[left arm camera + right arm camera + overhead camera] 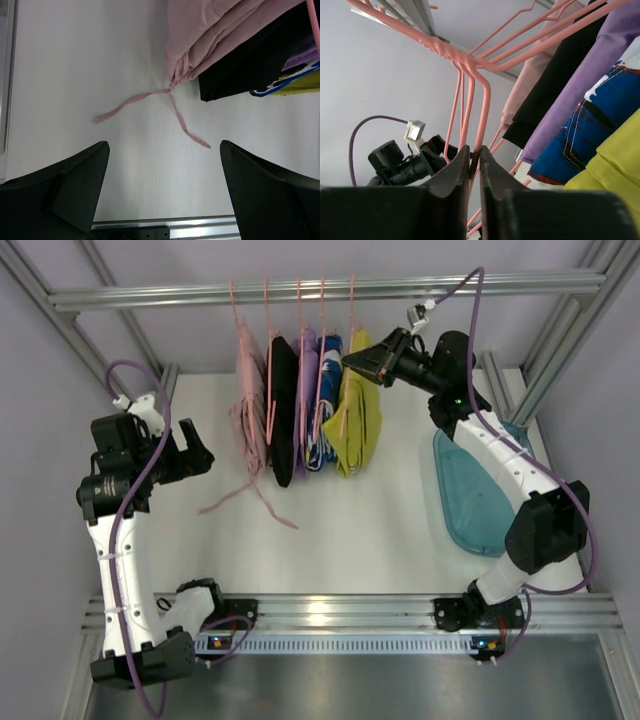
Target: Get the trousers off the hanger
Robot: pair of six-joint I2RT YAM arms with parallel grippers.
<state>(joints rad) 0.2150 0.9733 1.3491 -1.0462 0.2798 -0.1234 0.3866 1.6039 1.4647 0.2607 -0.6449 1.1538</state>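
Jaws of the right gripper (475,150) are pressed almost together, pinching the thin pink wire of a hanger (484,115) just below its neck. That hanger is the rightmost of five alike, all hooked over a ribbed aluminium rail (400,287) at the far side. From it hang the trousers (360,420), mustard yellow and folded into a long smooth slab, their lower end resting on the table (340,530).

Left of the trousers, packed side by side and touching, are a blue printed piece (328,400), a purple piece (306,390), a black piece (283,410) and, leftmost, a soft pink piece (250,400) in loose folds. In the right wrist view the hanger wires cross and bunch where they meet the rail.

The left gripper (164,145) hovers over the left of the table with its dark, wedge-shaped fingers (80,175) spread wide and nothing between them. Beyond them, a flat pink drawstring (140,97) trails from the hem of the pink piece in two ribbon ends across the matte white surface.

A translucent teal tub (470,490) with rounded corners sits at the right of the table, partly under the right arm.
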